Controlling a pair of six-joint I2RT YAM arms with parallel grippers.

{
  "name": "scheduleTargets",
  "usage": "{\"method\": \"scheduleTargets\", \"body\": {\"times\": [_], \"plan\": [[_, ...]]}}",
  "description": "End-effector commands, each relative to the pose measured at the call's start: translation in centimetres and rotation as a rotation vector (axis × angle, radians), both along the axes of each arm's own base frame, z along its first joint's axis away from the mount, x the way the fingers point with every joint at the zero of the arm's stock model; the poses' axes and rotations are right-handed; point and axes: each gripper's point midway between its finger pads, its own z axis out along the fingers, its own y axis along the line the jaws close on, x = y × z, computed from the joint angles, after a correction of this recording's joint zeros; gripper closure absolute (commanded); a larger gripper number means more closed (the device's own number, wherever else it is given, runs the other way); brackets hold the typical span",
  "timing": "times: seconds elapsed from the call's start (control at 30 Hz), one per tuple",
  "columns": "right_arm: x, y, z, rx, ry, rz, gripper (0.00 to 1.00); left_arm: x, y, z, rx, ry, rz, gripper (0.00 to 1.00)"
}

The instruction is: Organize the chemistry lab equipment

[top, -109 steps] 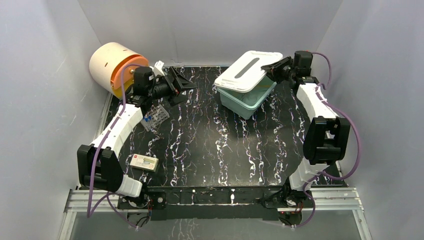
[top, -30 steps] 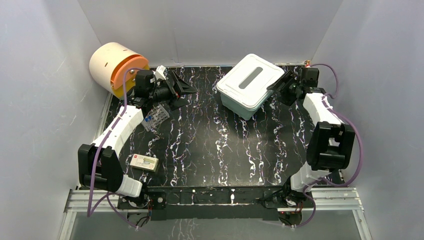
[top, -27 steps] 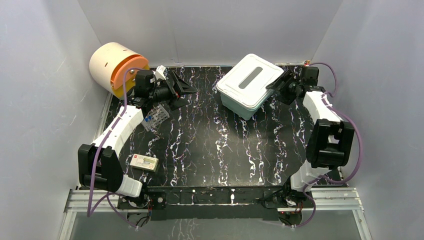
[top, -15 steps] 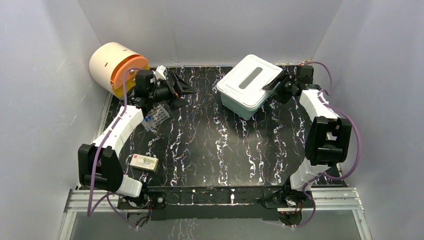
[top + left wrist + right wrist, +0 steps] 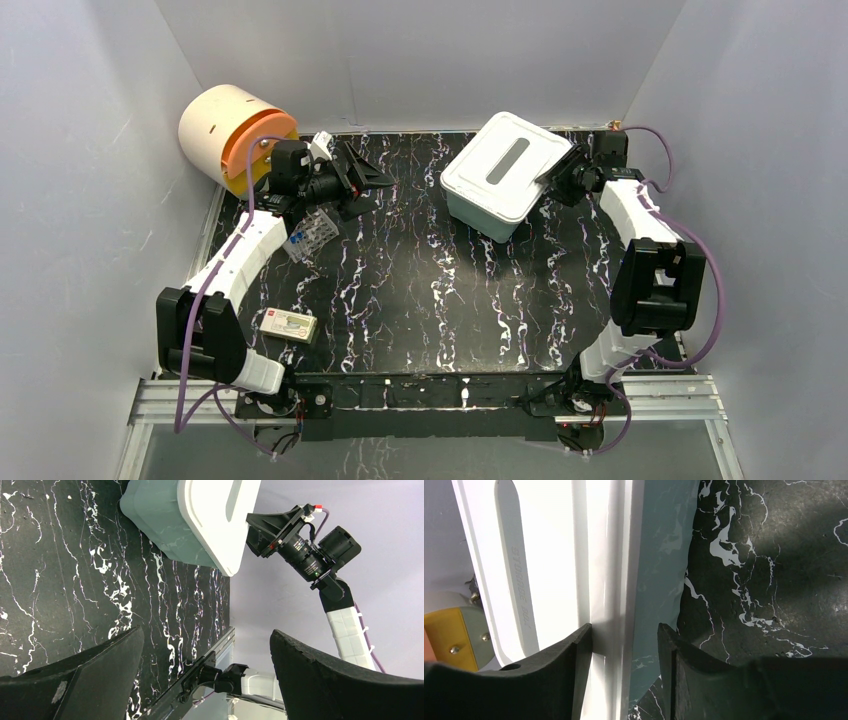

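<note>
Clear rack (image 5: 312, 232) just beside spread left gripper (image 5: 368, 178), right gripper (image 5: 624, 645) straddling lid (image 5: 549, 555) rim, grip unclear

The table (image 5: 430, 290) has a black top with white veins, like marble. Plain pale grey walls (image 5: 420, 60) stand close around it on the left, back and right sides. At the near edge there is a silver metal rail (image 5: 430, 398). The light is soft and even, and shadows on the surfaces are weak.
</note>
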Motion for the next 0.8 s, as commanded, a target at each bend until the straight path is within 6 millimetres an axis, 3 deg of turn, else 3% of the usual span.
{"method": "scheduleTargets", "body": {"times": [0.0,0.17,0.3,0.47,0.77], "plan": [[0.0,-1.8,1.6,-0.069,-0.024,-0.051,0.40,-0.6,0.1,0.4,-0.008,-0.001,-0.021,0.04],[0.5,-2.1,6.2,-0.152,-0.124,0.006,0.29,-0.8,0.3,-0.1,0.017,0.007,-0.022,0.04],[0.7,-0.7,9.0,-0.227,-0.202,0.107,0.25,-0.9,0.5,-0.8,0.045,0.014,-0.017,0.04],[1.3,2.4,8.5,-0.359,-0.178,0.193,0.26,-0.8,0.9,-1.2,0.069,0.019,-0.002,0.04],[1.9,3.9,4.7,-0.536,-0.061,0.230,0.28,-0.3,1.7,-1.6,0.124,0.026,0.054,0.04]]}}
